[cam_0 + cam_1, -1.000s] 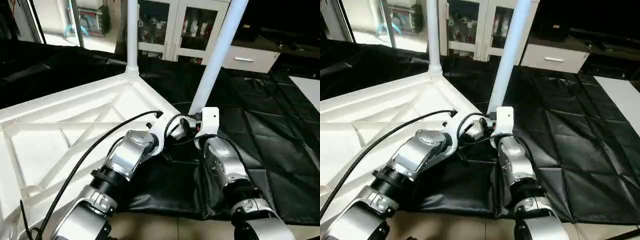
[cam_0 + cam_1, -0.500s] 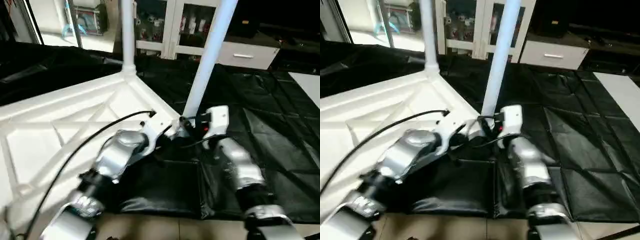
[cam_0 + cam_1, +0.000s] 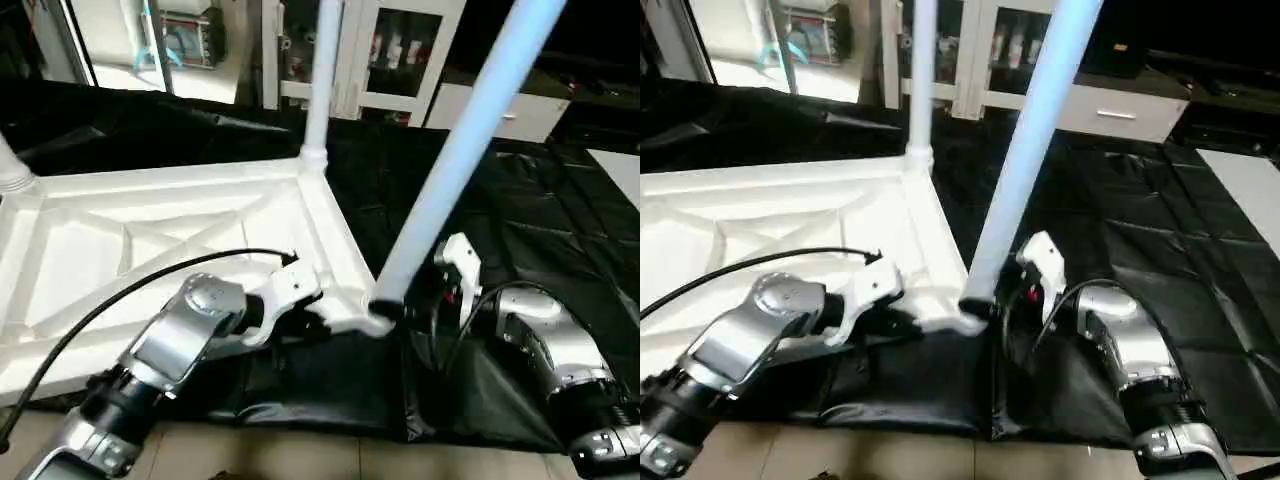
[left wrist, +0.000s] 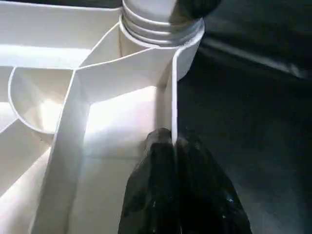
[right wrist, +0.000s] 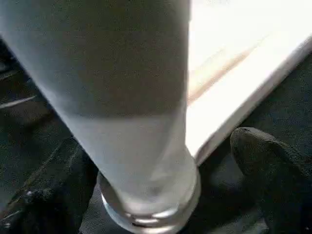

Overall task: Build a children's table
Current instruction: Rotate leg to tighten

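The left tool (image 4: 173, 146) is pinched shut on the thin side rim of the top (image 3: 150, 240), its two black fingers (image 4: 151, 185) one on each side of the wall, just short of the corner socket. That arm comes in low from the near left, forearm angled toward the near right corner of the top, wrist bent inward, a black cable (image 3: 120, 300) looping over it.

The right tool (image 5: 156, 195) stands wide open around the base of the near leg (image 3: 450, 170), one finger on each side of the tube and neither pad clearly touching it. The right forearm lies low over the mat (image 3: 540, 210) and turns inward toward that corner.

The top lies underside up on the black mat on a raised table, its X ribs showing. The near leg stands in the near right corner socket and leans away to the right. A second leg (image 3: 320, 80) stands upright in the far right corner, and the foot of a third (image 3: 10, 170) shows at the far left corner.

Right of the top the mat lies bare and creased; beyond it stand cabinets (image 3: 400, 50). The mat's near edge lies above pale floor (image 3: 300, 455) in front of the arms.
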